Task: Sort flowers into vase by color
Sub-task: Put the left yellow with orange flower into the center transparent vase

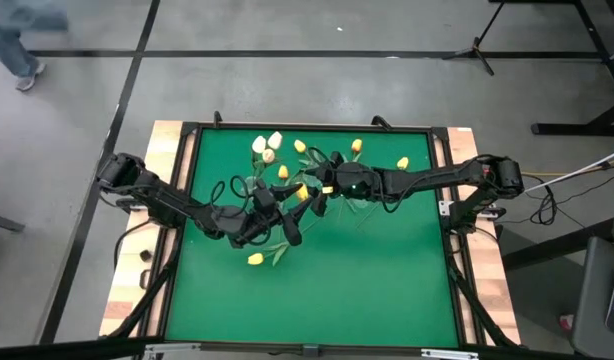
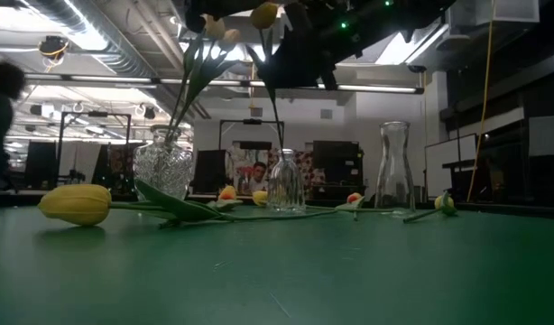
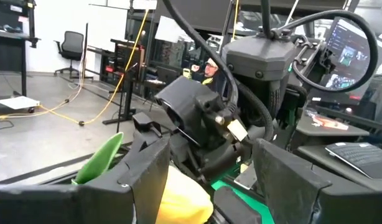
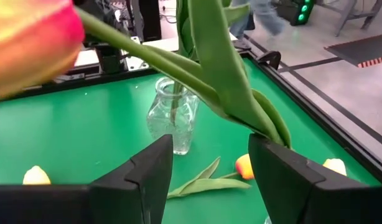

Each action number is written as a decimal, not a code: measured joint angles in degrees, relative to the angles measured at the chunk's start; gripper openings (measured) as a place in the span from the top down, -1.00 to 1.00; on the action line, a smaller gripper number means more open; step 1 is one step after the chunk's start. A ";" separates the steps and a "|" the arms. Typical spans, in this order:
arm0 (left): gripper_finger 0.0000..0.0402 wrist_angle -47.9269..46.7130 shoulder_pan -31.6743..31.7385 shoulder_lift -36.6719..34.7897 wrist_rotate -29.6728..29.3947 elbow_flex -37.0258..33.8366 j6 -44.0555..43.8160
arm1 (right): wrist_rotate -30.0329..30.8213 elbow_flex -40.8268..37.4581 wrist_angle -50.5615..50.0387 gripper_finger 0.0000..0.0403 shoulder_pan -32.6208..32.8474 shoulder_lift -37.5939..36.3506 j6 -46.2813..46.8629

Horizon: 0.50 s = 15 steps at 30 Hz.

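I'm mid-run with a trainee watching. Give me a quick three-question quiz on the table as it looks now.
1. True or false: the tall carafe holds a flower.
2. What lies nearest the low camera? A) a yellow tulip B) a red rose C) a spoon
3. How many glass vessels stand on the green mat?
Key: 1 false. 2 A. 3 three: the cut-glass vase, the small bottle and the carafe.

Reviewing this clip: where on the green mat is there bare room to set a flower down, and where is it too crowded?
Free: the near half of the green mat, from the lone yellow tulip down to the near frame edge, plus the strip along the right frame below the right arm. Crowded: the far middle, where the left gripper and right gripper meet among vases and scattered tulips.
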 joint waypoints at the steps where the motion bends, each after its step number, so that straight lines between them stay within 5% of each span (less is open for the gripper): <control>1: -0.13 0.01 0.00 0.00 -0.01 0.00 -0.01 | 0.40 0.17 -0.23 -0.05 0.00 -0.01 0.67; 15: -0.13 0.43 0.02 0.02 -1.28 0.00 -0.04 | 2.36 0.22 -5.80 -0.05 0.00 -0.04 8.63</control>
